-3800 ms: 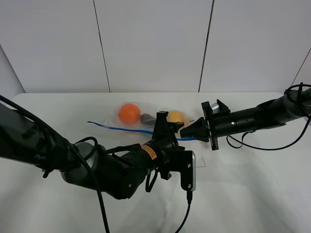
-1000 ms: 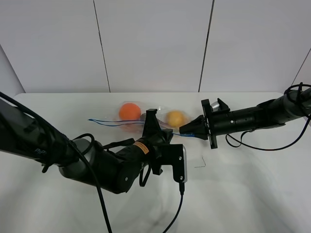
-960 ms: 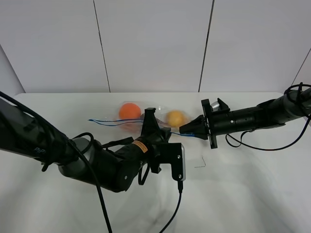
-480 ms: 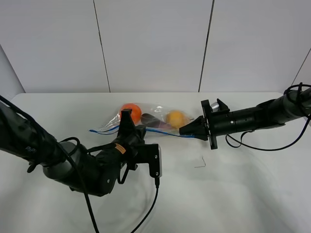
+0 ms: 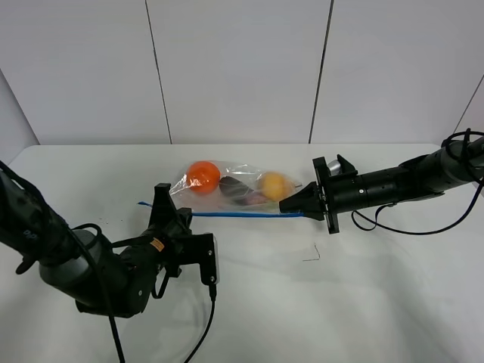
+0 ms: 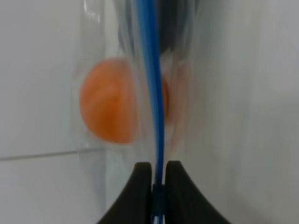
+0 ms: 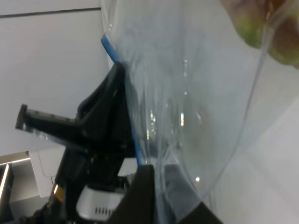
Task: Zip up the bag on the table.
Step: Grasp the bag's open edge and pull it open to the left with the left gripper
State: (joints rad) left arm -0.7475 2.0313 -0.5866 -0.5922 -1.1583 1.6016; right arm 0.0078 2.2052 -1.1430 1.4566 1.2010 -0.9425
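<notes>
The clear bag lies on the white table, with an orange ball, a purple piece and a yellow fruit inside. Its blue zipper strip runs taut between both grippers. My left gripper is shut on the strip near its left end; the left wrist view shows its fingertips pinching the blue strip, with the orange ball behind. My right gripper is shut on the bag's right end; the right wrist view shows crinkled plastic between its fingers.
A small dark bent mark lies on the table in front of the right gripper. Grey wall panels stand behind the table. The right arm's cable trails on the tabletop at the right.
My left gripper has slid left along the blue strip, from near the bag's middle to its left end. The strip now lies straight and closed. The right gripper has stayed in place.
</notes>
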